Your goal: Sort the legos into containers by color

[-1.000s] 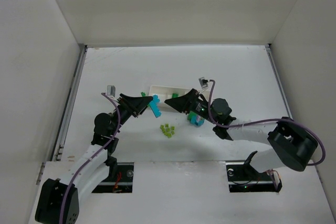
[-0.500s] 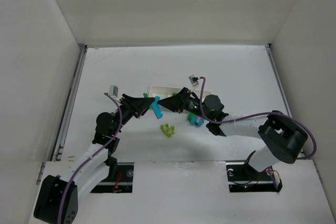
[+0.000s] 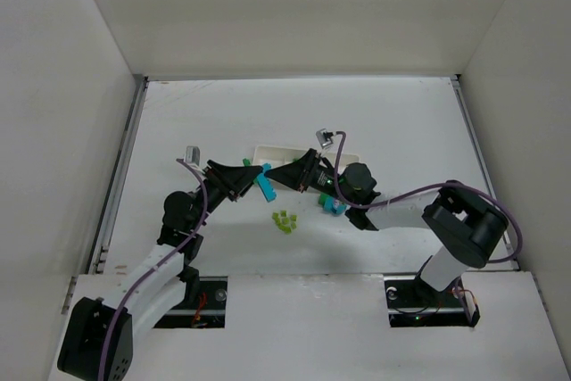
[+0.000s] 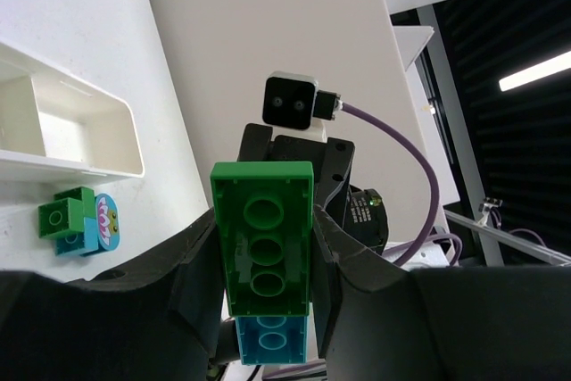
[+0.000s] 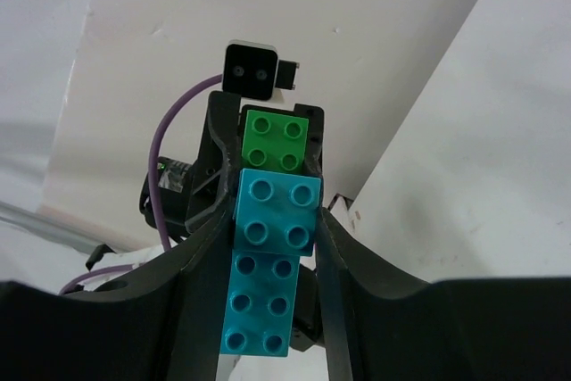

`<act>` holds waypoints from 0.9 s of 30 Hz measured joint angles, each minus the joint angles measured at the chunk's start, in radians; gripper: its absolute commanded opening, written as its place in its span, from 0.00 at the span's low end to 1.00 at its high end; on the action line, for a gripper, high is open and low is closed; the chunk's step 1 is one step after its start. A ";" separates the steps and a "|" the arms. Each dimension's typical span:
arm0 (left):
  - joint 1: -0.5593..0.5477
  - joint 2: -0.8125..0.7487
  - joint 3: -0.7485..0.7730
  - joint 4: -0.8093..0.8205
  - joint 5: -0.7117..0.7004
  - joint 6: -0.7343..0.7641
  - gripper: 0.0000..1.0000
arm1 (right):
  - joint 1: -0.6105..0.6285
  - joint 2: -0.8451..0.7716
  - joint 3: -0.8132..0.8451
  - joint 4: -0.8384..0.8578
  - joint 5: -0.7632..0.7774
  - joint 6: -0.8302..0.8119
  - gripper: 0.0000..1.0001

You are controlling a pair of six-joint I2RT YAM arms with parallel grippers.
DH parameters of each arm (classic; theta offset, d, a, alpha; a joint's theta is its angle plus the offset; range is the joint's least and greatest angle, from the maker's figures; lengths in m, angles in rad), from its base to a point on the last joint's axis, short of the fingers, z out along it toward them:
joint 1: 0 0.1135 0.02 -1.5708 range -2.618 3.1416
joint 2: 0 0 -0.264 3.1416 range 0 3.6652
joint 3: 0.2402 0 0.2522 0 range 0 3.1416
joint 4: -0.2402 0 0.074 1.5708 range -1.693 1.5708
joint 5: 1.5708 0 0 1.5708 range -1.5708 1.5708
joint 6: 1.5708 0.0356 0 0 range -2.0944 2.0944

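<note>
Green-and-cyan lego stack point(image 3: 265, 185) in left gripper point(image 4: 266, 260) and right gripper point(image 5: 272, 229).

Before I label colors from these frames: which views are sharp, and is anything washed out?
Left wrist: green brick crisp, white tray bright, right side dark. Right wrist: cyan brick crisp, studs clear. Top external: even light, yellow-green bricks tiny.

The right tool point(image 3: 275, 176) has moved toward 9 o'clock over the surface point(image 3: 401, 122). One second ago it was a little apart from the cyan bricks point(image 5: 270, 256); now its fingers point(image 5: 207, 247) lie against both sides of them. The small camera point(image 3: 326, 138) on its wrist has shifted with it. The right arm's elbow point(image 3: 459, 225) has swung toward 10 o'clock.
</note>
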 measured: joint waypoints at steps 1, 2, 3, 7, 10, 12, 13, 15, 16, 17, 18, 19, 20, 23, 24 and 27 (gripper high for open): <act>0.001 -0.005 -0.003 0.000 0.000 0.000 0.25 | 0.000 0.003 0.000 0.008 -0.001 0.002 0.39; 0.004 -0.008 -0.005 0.000 0.001 0.000 0.27 | 0.000 0.005 0.000 0.010 -0.002 0.005 0.39; 0.006 -0.011 -0.005 -0.002 0.003 0.000 0.31 | 0.000 0.006 0.000 0.013 -0.002 0.005 0.39; 0.018 -0.020 -0.006 -0.011 0.006 0.002 0.48 | 0.000 0.006 0.000 0.021 0.001 0.007 0.38; 0.035 -0.033 -0.006 -0.034 0.008 0.006 0.51 | -0.001 0.006 -0.001 0.021 0.005 0.006 0.38; 0.044 -0.048 -0.006 -0.054 0.008 0.013 0.52 | -0.001 0.006 -0.002 0.020 0.009 0.004 0.38; 0.047 -0.056 -0.006 -0.064 0.008 0.018 0.52 | -0.001 0.006 -0.002 0.019 0.010 0.002 0.37; 0.048 -0.071 -0.006 -0.087 0.011 0.031 0.50 | -0.001 0.006 -0.002 0.018 0.016 -0.001 0.37; 0.048 -0.080 -0.006 -0.102 0.012 0.038 0.49 | -0.001 0.006 -0.002 0.015 0.020 -0.004 0.37; 0.048 -0.088 -0.006 -0.116 0.014 0.045 0.48 | -0.001 0.006 -0.002 0.011 0.024 -0.007 0.37; 0.048 -0.097 -0.006 -0.134 0.015 0.055 0.47 | -0.001 0.006 -0.002 0.005 0.027 -0.011 0.37; 0.048 -0.106 -0.006 -0.150 0.015 0.065 0.47 | -0.001 0.006 -0.002 0.000 0.031 -0.015 0.37; 0.047 -0.117 -0.006 -0.169 0.015 0.077 0.46 | -0.001 0.006 -0.002 -0.007 0.033 -0.018 0.37; 0.040 -0.143 -0.006 -0.216 0.014 0.113 0.45 | -0.001 0.006 -0.002 -0.035 0.040 -0.025 0.37; 0.037 -0.150 -0.006 -0.231 0.014 0.125 0.44 | -0.001 0.006 -0.001 -0.047 0.043 -0.027 0.37; 0.028 -0.163 -0.006 -0.267 0.010 0.157 0.42 | -0.001 0.006 -0.001 -0.072 0.046 -0.027 0.37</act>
